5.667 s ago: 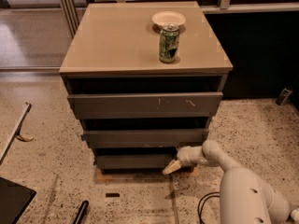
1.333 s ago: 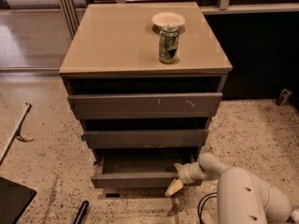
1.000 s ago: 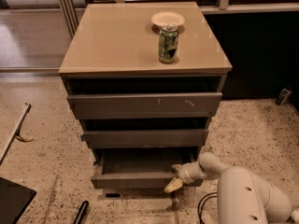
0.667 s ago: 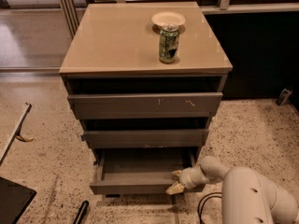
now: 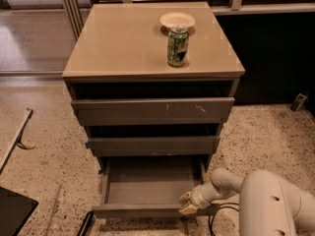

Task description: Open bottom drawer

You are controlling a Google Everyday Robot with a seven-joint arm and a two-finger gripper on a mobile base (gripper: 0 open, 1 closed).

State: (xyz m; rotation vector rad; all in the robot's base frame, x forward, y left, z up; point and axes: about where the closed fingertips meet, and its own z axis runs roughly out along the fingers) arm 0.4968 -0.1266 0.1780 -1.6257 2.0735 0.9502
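Down in the lower right of the frame, the gripper [image 5: 188, 203] sits at the right end of the bottom drawer's [image 5: 147, 188] front edge, its pale arm [image 5: 266, 203] reaching in from the corner. Whether it is clamped on that edge or only resting against it, I cannot tell. The drawer stands well out at the bottom centre, its shallow grey tray bare and open to view, so I'd judge the job nearly done.

To finish cleanly, the pull should run straight toward the bottom of the frame. Since the gripper is off-centre, a sideways tug could rack the drawer in its runners.

Above it are the middle drawer [image 5: 152, 145] and the scratched top drawer [image 5: 152, 111]. On the counter [image 5: 118, 43], a green can [image 5: 177, 45] and a small bowl [image 5: 177, 20] would wobble under a jerk.
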